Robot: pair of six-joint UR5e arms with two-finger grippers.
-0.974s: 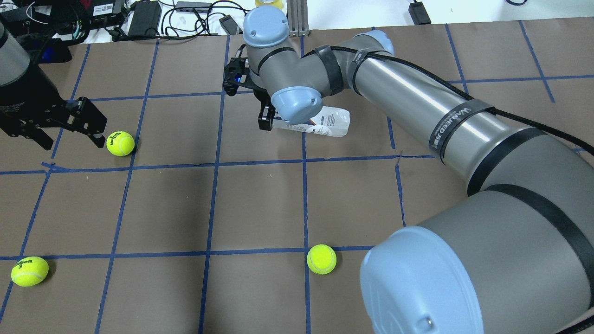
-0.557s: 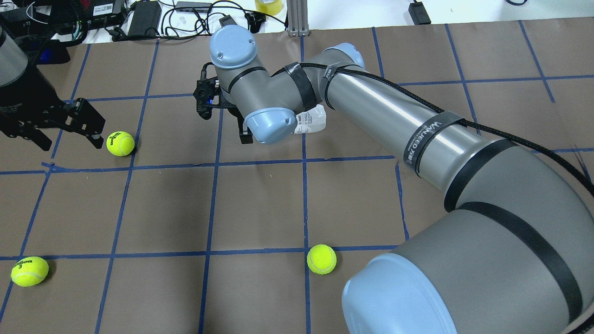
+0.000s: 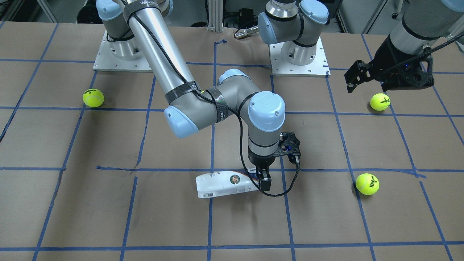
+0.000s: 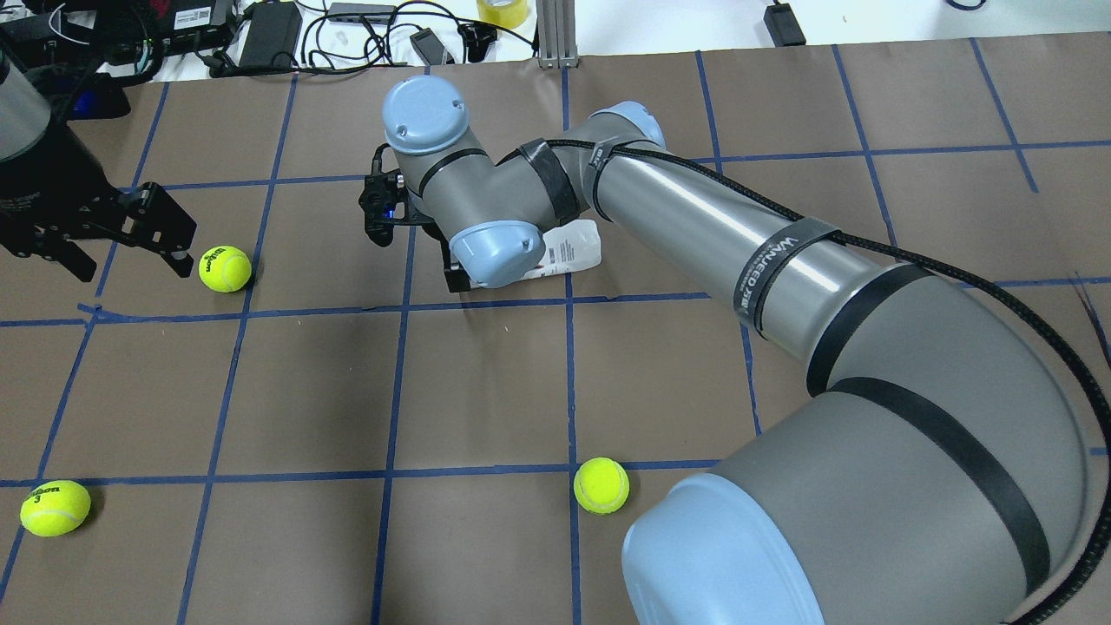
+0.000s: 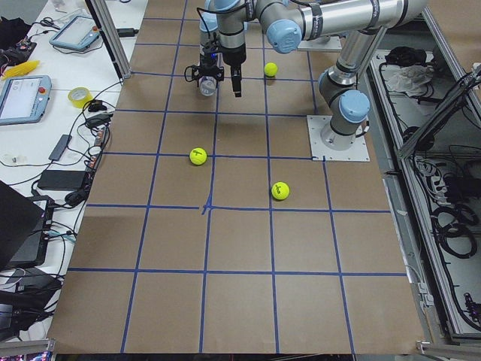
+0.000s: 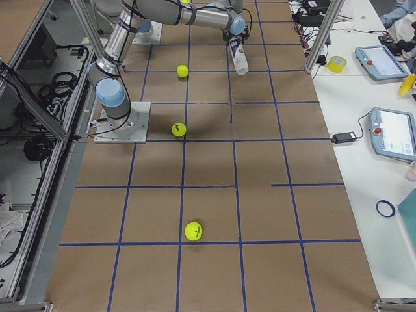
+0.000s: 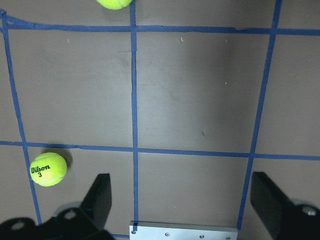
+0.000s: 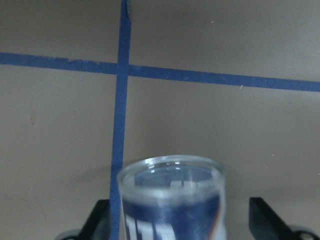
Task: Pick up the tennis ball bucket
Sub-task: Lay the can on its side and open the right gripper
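The tennis ball bucket (image 3: 223, 185) is a clear can with a white and navy label. It hangs nearly level, slightly tilted, a little above the table. My right gripper (image 3: 262, 183) is around one end of it. In the overhead view the can (image 4: 573, 250) is mostly hidden behind the right wrist, and the right gripper (image 4: 453, 276) shows at its left end. The right wrist view shows the can's open rim (image 8: 170, 167) between the fingers. My left gripper (image 4: 134, 260) is open and empty, high above the table.
Loose tennis balls lie at the near left (image 4: 55, 507) and near middle (image 4: 601, 485) of the brown, blue-taped table (image 4: 304, 391). Cables and power bricks (image 4: 269, 35) line the far edge. Two arm base plates (image 3: 299, 58) sit at the robot's side.
My right arm has swung left in the overhead view, carrying the can with it. The left gripper and the tennis balls have not moved.
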